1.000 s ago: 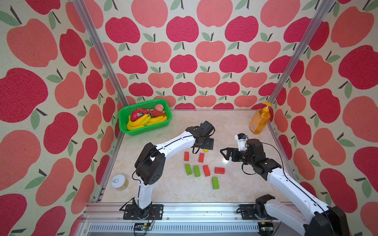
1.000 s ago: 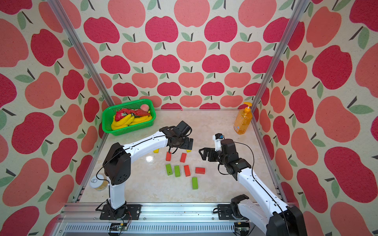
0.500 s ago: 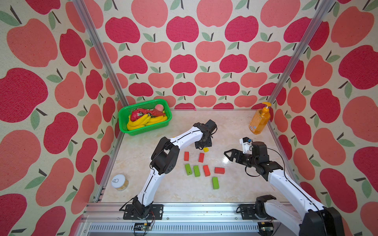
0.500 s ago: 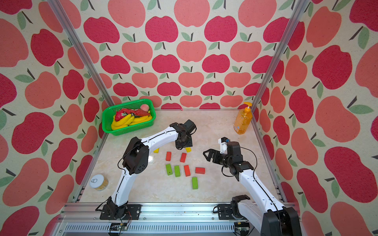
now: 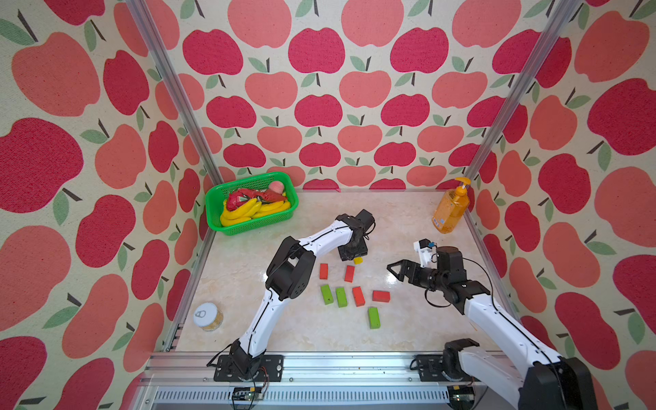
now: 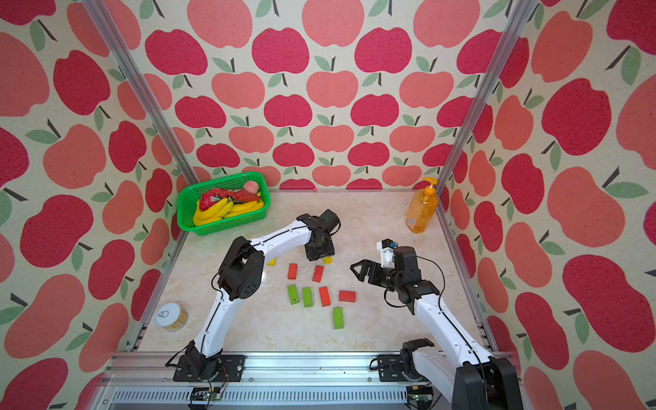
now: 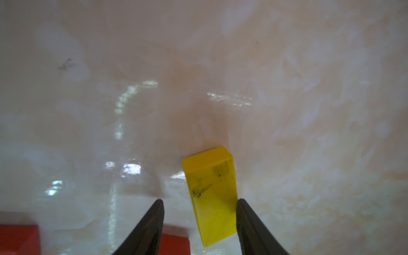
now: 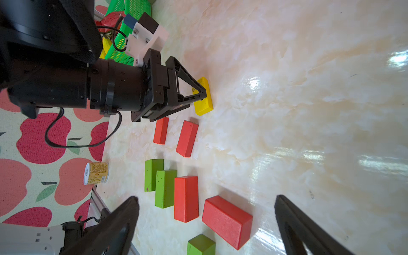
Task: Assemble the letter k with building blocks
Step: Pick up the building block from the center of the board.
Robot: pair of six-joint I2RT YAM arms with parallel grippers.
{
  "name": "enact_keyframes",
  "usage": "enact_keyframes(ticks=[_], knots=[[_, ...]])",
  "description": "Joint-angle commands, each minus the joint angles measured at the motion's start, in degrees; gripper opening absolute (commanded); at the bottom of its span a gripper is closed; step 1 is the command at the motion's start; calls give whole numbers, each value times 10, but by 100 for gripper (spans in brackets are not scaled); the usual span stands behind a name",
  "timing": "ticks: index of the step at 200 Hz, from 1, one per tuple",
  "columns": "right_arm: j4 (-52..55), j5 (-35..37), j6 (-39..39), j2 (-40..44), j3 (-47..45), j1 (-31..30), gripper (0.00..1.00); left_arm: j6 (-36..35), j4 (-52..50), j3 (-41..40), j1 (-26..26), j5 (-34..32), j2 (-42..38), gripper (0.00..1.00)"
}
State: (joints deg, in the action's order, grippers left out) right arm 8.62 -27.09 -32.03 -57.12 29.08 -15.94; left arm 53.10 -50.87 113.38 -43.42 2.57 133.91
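The left gripper (image 7: 199,199) pointed straight down and straddled a yellow block (image 7: 212,194) lying flat on the table (image 5: 408,220). One finger (image 7: 249,220) touched the block's long side, while a strip of tabletop showed between the block and the other finger. The jaws stood at a middling width. They were not pinching the block.

Nearer the robot's base lay the loose red blocks (image 5: 349,273): two just beside the yellow one and two further forward in a row with the green blocks (image 5: 341,297). A third green one lay alone, nearest the front rail (image 5: 319,365). A second yellow block (image 6: 271,262) peeked out from behind the left arm's elbow.

The right gripper (image 5: 394,270) hovered to the right of the group, its jaws spread wide and empty, aimed towards the blocks.

The tabletop was glossy, pale marble-patterned stone. A green basket (image 5: 284,216) holding bananas (image 5: 245,213) sat in the far left corner. An orange soap bottle (image 5: 451,209) stood in the far right corner and a can (image 5: 207,316) at the near left edge. Apple-print wallpaper (image 5: 319,106) covered the surrounding walls.
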Motion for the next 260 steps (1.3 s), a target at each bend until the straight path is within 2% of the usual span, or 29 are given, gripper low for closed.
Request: enact_keyframes(ticks=[1,73,134,145,160,182,227,260], knots=[[-5,-9,-4,7,-10,5,99,9,-23,18,-3,0,20,56],[-3,-9,1,9,-10,5,99,18,-41,40,-7,-6,39,48],[-2,-8,2,13,-14,5,99,6,-78,68,-11,-35,50,24],[-3,-8,1,11,-14,5,99,-3,-86,73,-11,-43,52,16],[-6,-7,-1,10,-14,5,99,-23,-92,76,-11,-56,49,5],[-12,-9,-5,4,-13,5,99,-72,-73,69,-10,-65,29,2],[-27,-16,-15,-29,-1,5,99,-191,-21,13,8,-66,-56,2],[-39,-9,-28,-50,14,-10,99,-245,35,-102,43,-36,-149,3]])
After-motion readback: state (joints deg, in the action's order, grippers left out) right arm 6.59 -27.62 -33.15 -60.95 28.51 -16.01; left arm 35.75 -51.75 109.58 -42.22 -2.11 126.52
